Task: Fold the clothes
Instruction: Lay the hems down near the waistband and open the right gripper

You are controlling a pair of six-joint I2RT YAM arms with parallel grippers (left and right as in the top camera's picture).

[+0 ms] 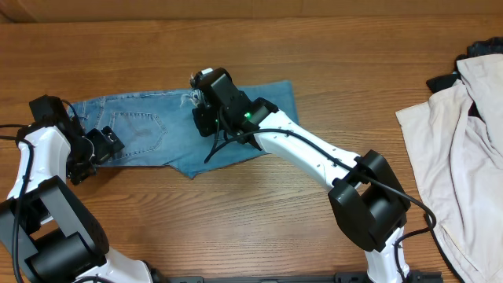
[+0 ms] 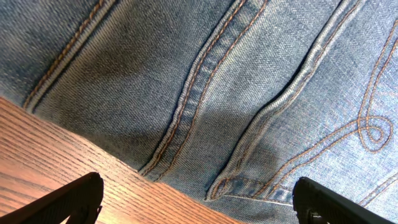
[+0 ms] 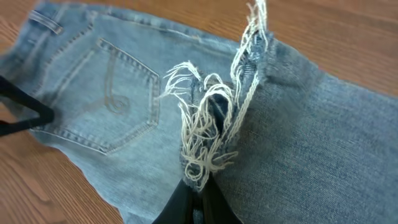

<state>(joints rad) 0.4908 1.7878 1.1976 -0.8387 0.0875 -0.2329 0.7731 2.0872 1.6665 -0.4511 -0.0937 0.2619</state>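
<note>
**Fold in progress: hem end gripped by the right arm, left arm standing open at the seat.**

Right gripper (image 3: 198, 186): jaws clenched on the frayed hems (image 3: 208, 134), lifted just above the denim beside the stitched back pocket (image 3: 121, 102). Left gripper (image 2: 199, 204): jaws released and wide apart, nothing between them, poised over the seam edge where denim meets wood; contact cannot be confirmed. The light blue jeans (image 1: 141, 130) lie left of centre on the bench (image 1: 259, 228), legs doubled back toward the seat. Judgement: the leg-over-seat fold is the step in hand. The next move calls for setting the hems down square with the waist end, opening the right jaws, and withdrawing without dragging the layer. Far right, well apart, lie a cream-beige garment (image 1: 460, 149) and a black cloth (image 1: 442, 81).
</note>
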